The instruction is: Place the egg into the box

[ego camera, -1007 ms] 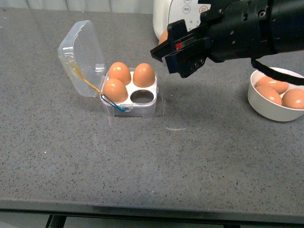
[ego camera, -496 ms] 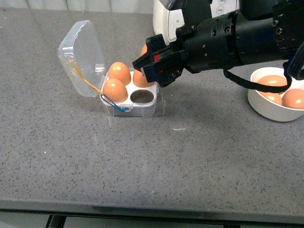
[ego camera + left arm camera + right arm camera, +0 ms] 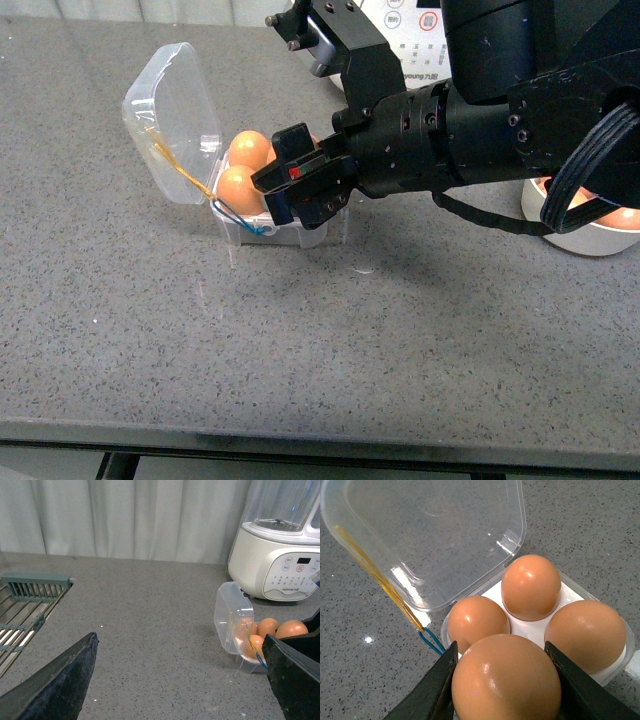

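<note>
My right gripper (image 3: 300, 190) is shut on the egg (image 3: 506, 679), a smooth orange-brown egg held between both fingers just above the box (image 3: 532, 627). The box is a small clear case with its lid (image 3: 172, 120) open and a yellow-and-blue cord (image 3: 190, 180). Three brown eggs sit in its cells in the right wrist view; the held egg hangs over the cell nearest the camera. In the front view the gripper hides that cell. The box also shows in the left wrist view (image 3: 240, 630). My left gripper (image 3: 180, 680) is open and empty, off to the side of the box.
A white bowl (image 3: 585, 235) with brown eggs stands at the right, partly behind my right arm. A white blender (image 3: 280, 565) stands behind the box. A metal rack (image 3: 25, 605) shows in the left wrist view.
My right gripper has moved left and down with the egg, from right of the box to just over its front right cell, now covering that cell in the front view.
</note>
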Controlling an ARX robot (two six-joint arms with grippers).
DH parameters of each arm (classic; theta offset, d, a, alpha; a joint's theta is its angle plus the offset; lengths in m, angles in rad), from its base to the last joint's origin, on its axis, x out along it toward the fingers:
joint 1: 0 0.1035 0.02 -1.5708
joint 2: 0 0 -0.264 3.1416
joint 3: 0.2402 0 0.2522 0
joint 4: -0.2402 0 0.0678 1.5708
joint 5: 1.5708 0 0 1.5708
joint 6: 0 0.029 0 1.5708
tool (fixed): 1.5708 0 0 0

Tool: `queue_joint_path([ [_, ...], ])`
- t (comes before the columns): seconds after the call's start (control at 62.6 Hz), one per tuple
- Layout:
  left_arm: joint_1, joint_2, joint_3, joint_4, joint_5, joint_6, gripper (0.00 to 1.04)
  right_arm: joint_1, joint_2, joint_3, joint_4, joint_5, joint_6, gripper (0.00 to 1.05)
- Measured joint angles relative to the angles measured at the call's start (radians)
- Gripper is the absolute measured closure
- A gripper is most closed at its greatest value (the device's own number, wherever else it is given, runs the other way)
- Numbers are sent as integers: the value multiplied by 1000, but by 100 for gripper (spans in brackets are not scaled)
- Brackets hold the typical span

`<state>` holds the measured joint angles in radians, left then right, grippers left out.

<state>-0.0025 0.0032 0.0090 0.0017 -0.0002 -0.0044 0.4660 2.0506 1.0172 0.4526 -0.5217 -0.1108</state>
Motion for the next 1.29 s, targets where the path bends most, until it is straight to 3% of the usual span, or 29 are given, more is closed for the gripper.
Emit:
queue_joint_path([
  [0.511,0,0,0,0,0,0,7,-14,22,34,-26,16,-30,61],
  [0.831,0,0,0,0,0,0,7,-24,21,34,26,35,-30,8],
  [1.087,0,0,0,0,0,0,7,-64,-60,-45,143,135,10,9],
  [1.295,0,0,0,0,0,0,7,-116,-196,-185,254,308,52,9],
])
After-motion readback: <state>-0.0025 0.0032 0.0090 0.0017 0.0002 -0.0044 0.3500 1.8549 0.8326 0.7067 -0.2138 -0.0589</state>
